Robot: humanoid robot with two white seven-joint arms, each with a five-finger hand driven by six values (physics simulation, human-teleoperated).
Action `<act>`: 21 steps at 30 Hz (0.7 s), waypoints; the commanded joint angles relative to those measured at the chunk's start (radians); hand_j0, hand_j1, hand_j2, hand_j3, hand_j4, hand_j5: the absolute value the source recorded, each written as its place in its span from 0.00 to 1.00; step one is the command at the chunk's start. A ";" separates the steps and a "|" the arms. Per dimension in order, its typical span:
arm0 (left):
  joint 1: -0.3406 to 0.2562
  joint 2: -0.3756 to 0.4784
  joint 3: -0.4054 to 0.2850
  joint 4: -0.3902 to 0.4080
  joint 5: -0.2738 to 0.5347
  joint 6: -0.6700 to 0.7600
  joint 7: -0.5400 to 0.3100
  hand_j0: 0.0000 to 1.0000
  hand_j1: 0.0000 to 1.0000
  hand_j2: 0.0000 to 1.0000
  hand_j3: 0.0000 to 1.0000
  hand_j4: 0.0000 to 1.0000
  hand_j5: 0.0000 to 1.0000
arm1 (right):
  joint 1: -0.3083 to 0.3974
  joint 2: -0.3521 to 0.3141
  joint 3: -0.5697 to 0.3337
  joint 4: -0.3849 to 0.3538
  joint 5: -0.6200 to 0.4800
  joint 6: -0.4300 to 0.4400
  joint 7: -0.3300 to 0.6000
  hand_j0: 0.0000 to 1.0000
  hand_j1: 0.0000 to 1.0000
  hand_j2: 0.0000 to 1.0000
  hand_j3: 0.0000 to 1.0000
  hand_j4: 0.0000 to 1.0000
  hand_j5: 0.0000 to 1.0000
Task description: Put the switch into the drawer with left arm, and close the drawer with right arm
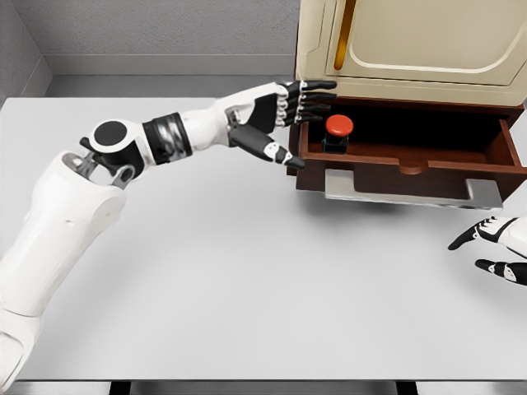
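Observation:
The switch (338, 132), a small dark box with a red round button on top, stands upright inside the open brown drawer (412, 174), near its left end. My left hand (300, 119) hovers at the drawer's left corner with fingers spread straight and thumb pointing down, holding nothing; it is just left of the switch and apart from it. My right hand (494, 247) shows at the right edge, below the drawer's front, fingers relaxed and empty.
The drawer sticks out of a cream cabinet (412, 41) at the back right, with a grey handle plate (412, 191) along its front. The white table (247, 280) spreads across the view; a grey wall stands behind.

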 commanded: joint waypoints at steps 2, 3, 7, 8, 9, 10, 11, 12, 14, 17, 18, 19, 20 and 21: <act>0.000 -0.003 -0.011 0.001 0.003 0.012 0.000 1.00 1.00 1.00 1.00 1.00 1.00 | 0.000 -0.001 0.000 0.000 -0.007 0.002 0.000 0.62 0.62 0.62 0.62 0.62 0.62; -0.002 -0.003 -0.014 0.001 0.003 0.012 0.000 1.00 1.00 1.00 1.00 1.00 1.00 | 0.000 -0.001 0.000 0.000 -0.007 0.002 0.000 0.62 0.62 0.62 0.62 0.62 0.62; -0.002 -0.021 -0.021 0.001 -0.008 0.013 0.000 1.00 1.00 1.00 1.00 1.00 1.00 | 0.000 -0.001 0.000 0.000 -0.007 0.002 0.000 0.62 0.62 0.62 0.62 0.62 0.62; -0.002 -0.030 -0.023 0.001 -0.016 0.012 0.000 1.00 1.00 1.00 1.00 1.00 1.00 | 0.000 -0.001 0.000 0.000 -0.007 0.002 0.000 0.62 0.62 0.62 0.62 0.62 0.62; -0.003 -0.033 -0.023 0.001 -0.019 0.012 0.000 1.00 1.00 1.00 1.00 1.00 1.00 | 0.000 -0.001 0.000 0.000 -0.007 0.002 0.000 0.62 0.62 0.62 0.62 0.62 0.62; -0.003 -0.045 -0.023 0.001 -0.020 0.012 0.000 1.00 1.00 1.00 1.00 1.00 1.00 | 0.000 -0.001 0.000 0.000 -0.007 0.002 0.000 0.62 0.62 0.62 0.62 0.62 0.62; -0.009 -0.050 -0.023 0.001 -0.033 0.012 0.000 1.00 1.00 1.00 1.00 1.00 1.00 | 0.000 -0.001 0.000 0.000 -0.007 0.002 0.000 0.62 0.62 0.62 0.62 0.62 0.62; -0.011 -0.061 -0.023 0.000 -0.042 0.012 0.000 1.00 1.00 1.00 1.00 1.00 1.00 | 0.000 -0.001 0.000 0.000 -0.007 0.002 0.000 0.62 0.62 0.62 0.62 0.62 0.62; -0.012 -0.067 -0.023 -0.002 -0.043 0.012 0.000 1.00 1.00 1.00 1.00 1.00 1.00 | 0.000 -0.001 0.000 0.000 -0.007 0.002 0.000 0.62 0.62 0.62 0.62 0.62 0.62; -0.015 -0.082 -0.023 -0.010 -0.065 0.012 0.000 1.00 1.00 1.00 1.00 1.00 1.00 | 0.000 -0.001 0.000 0.000 -0.007 0.002 0.000 0.62 0.62 0.62 0.62 0.62 0.62; -0.015 -0.092 -0.023 -0.010 -0.066 0.012 0.000 1.00 1.00 1.00 1.00 1.00 1.00 | 0.000 -0.001 0.000 0.000 -0.007 0.002 0.000 0.62 0.62 0.62 0.62 0.62 0.62; -0.015 -0.102 -0.023 -0.010 -0.085 0.012 0.000 1.00 1.00 1.00 1.00 1.00 1.00 | 0.000 -0.001 0.000 0.000 -0.007 0.002 0.000 0.62 0.62 0.62 0.62 0.62 0.62; -0.015 -0.110 -0.021 -0.011 -0.094 0.010 0.000 1.00 1.00 1.00 1.00 1.00 1.00 | 0.000 -0.001 0.000 0.000 -0.007 0.002 0.000 0.62 0.62 0.62 0.62 0.62 0.62; -0.015 -0.107 -0.018 -0.011 -0.094 0.010 0.000 1.00 1.00 1.00 1.00 1.00 1.00 | 0.000 -0.001 0.000 0.000 -0.007 0.002 0.000 0.62 0.62 0.62 0.62 0.62 0.62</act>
